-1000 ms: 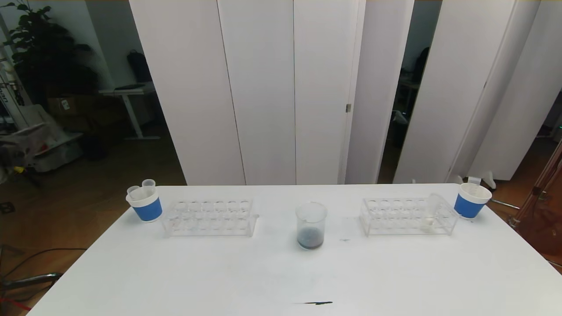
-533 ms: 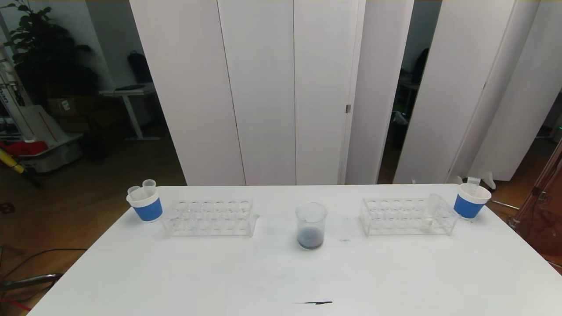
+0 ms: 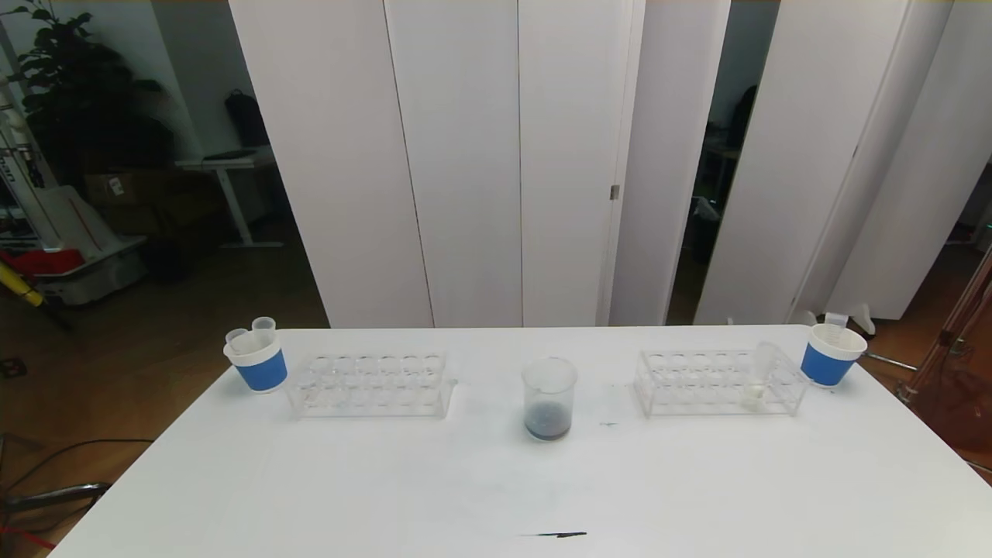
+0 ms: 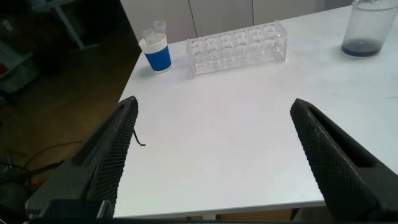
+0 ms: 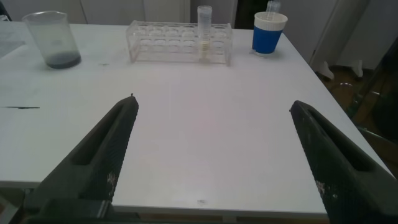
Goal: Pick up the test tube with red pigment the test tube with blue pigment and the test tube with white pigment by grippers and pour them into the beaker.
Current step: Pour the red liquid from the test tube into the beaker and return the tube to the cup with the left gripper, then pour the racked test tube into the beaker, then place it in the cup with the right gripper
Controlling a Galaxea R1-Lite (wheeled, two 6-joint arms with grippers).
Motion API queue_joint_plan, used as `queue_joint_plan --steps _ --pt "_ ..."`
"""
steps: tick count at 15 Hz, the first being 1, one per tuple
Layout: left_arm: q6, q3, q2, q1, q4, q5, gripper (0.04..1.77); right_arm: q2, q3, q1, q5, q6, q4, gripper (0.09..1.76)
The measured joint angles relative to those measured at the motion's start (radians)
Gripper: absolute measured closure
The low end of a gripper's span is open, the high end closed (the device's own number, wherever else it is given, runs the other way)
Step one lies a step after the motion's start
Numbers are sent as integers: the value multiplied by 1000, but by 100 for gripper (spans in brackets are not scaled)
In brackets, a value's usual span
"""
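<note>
**Both arms parked, jaws wide, one tube left to pour**

Far left on the table [image 3: 310, 480] stands a left paper cup [image 3: 256, 366] with two emptied tubes poking out of it, likely a discard spot for spent tubes. Just beside it the left rack [image 3: 370, 384] looks empty. At the centre, within reach of both arms, the beaker [image 3: 549, 398] stands upright with dark bluish-grey liquid at its bottom, which suggests red and blue have already gone in. The right rack [image 3: 721, 381] holds the test tube with white pigment [image 5: 204, 31] upright near its right end, ready for a grasp from above. A right paper cup [image 3: 831, 354] with one tube in it stands beyond.

The left gripper [image 4: 214, 158] hangs back at the near-left table edge, fingers spread wide, holding nothing. The right gripper [image 5: 214, 158] waits likewise at the near-right edge, spread and touching nothing.
</note>
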Motion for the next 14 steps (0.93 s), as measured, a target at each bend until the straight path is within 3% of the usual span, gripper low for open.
queue_joint_plan --steps 2,4,6,14 --pt "-19 84 -63 1 -7 -2 6 0 0 0 0 0 0 10" --pt "-56 158 -100 3 -86 -5 6 0 0 0 0 0 0 10" --pt "-77 217 -118 3 -127 -65 6 0 0 0 0 0 0 10" --pt "-106 264 -128 4 -189 -67 6 0 0 0 0 0 0 10"
